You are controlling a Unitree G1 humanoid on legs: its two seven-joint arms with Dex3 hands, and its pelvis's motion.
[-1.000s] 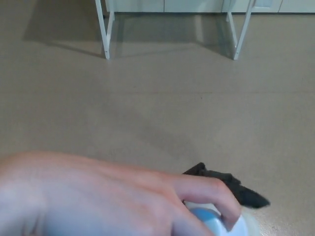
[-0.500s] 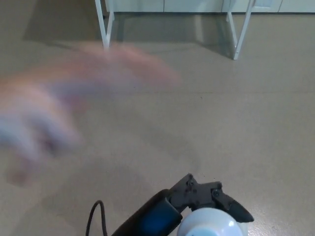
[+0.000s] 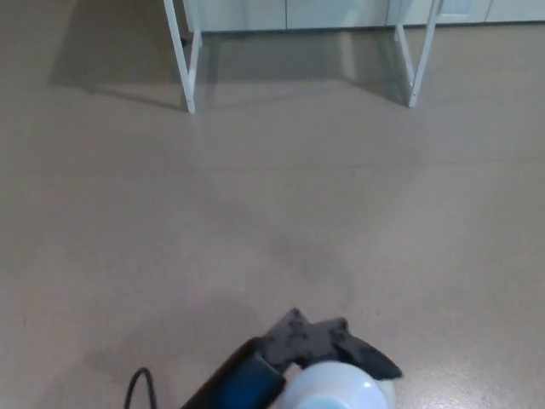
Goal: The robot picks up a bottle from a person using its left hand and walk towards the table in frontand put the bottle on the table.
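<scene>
At the bottom edge of the head view my left hand is shut on the bottle, a pale blue-white rounded top seen from above. The black fingers wrap over the bottle's far side. My forearm with a blue patch and a black cable comes in from the lower left. Only the white legs of the table show, at the top of the view, far across the floor. My right hand is out of view.
A beige floor stretches between me and the table legs. White cabinet fronts run along the top edge behind the legs.
The person's hand, which covered the bottle a second ago and then pulled away up and left, is gone. My left hand holds the bottle alone and has shifted slightly left.
</scene>
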